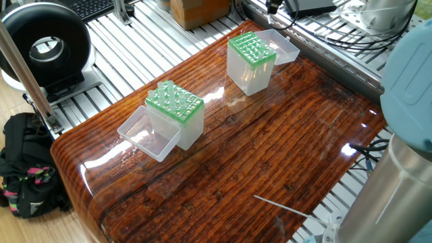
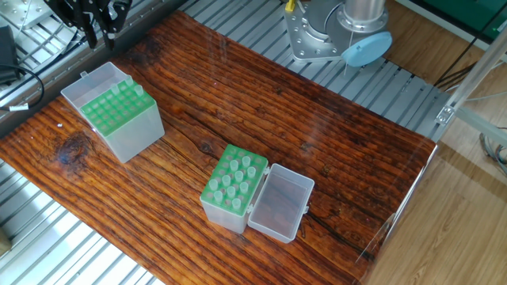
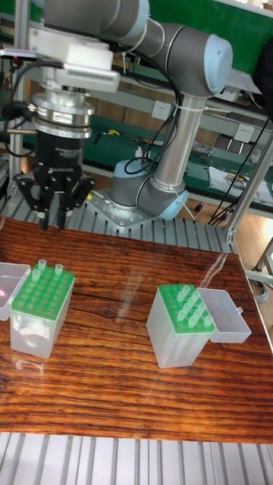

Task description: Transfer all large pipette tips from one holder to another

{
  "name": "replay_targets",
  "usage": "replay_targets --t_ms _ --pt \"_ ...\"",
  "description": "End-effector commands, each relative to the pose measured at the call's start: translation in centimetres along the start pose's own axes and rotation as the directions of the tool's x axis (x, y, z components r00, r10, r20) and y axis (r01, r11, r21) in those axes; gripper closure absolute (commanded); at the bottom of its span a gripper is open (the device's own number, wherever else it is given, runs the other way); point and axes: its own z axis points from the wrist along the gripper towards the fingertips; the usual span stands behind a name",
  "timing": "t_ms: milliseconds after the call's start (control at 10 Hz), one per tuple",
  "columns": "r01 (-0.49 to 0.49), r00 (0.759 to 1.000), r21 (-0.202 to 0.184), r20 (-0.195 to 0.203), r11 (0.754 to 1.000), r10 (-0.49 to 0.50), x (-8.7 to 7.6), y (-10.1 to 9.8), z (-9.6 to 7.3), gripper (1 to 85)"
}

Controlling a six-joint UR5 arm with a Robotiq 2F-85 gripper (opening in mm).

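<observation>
Standing upright in green racks: large pipette tips (image 3: pixel 48 266), three directly below hand (image 3: pixel 51 217), many more in second holder (image 3: pixel 184 323) well to its side. Hand hovers above, fingers spread, empty. Both holders on wooden worktop (image 3: pixel 114 379).

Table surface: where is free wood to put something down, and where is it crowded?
Bare table lies between the two tip boxes and along the side nearest the robot base. Crowded: around the far box under the tool, and the near box with its open lid.
</observation>
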Motion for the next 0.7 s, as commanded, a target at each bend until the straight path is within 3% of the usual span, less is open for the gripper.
replay_targets --t_ms 0,100,400,600 --pt "-0.132 0.991 -0.062 0.003 0.989 0.133 -2.4 5.4 1.2 55.7" --pt "-0.174 0.985 -0.084 0.007 0.981 0.175 -3.2 7.5 1.9 56.0" --pt "-0.264 0.964 -0.071 -0.006 0.962 0.264 -4.1 12.6 3.5 57.7" --pt "-0.282 0.959 -0.045 -0.026 0.958 0.281 -3.9 14.8 3.8 58.3"
